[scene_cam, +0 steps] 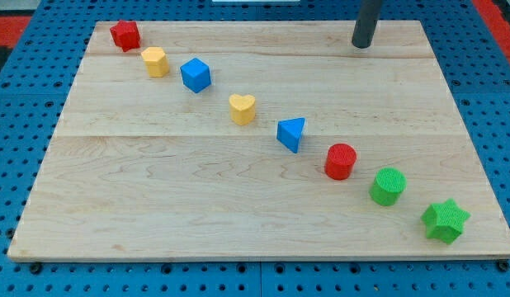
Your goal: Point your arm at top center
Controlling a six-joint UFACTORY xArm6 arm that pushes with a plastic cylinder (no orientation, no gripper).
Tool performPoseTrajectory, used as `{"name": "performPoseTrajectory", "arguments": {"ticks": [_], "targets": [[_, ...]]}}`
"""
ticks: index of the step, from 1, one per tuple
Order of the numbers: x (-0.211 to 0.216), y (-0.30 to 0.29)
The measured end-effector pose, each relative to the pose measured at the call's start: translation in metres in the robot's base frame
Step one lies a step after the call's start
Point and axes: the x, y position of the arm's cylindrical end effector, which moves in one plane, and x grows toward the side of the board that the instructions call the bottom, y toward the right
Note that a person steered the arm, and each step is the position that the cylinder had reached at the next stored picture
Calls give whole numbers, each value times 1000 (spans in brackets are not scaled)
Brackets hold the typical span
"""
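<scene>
On the board (197,206) lie eight blocks (243,108), two per colour; my tip (361,46) touches none.

My tip (361,45), upright, upper right

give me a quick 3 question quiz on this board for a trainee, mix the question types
1. True or false: my tip touches the blue cube.
2. Which block lies nearest the view's bottom right corner? A) red cylinder B) green star C) yellow heart
3. Fill in: the blocks form a diagonal line starting at the view's top left with the ____ block.

Key
1. False: my tip stands apart from all blocks, near the board's top edge, right of centre.
2. B.
3. Red, the red block at the top left.
</scene>
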Motion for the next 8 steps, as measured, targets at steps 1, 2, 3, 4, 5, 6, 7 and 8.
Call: {"name": "performPoseTrajectory", "arguments": {"ticks": [1,2,3,4,5,6,7,8], "targets": [[1,1],[1,1],[2,-6],[3,-4],[-41,-66],[-58,-117],[-57,-131],[-57,-131]]}}
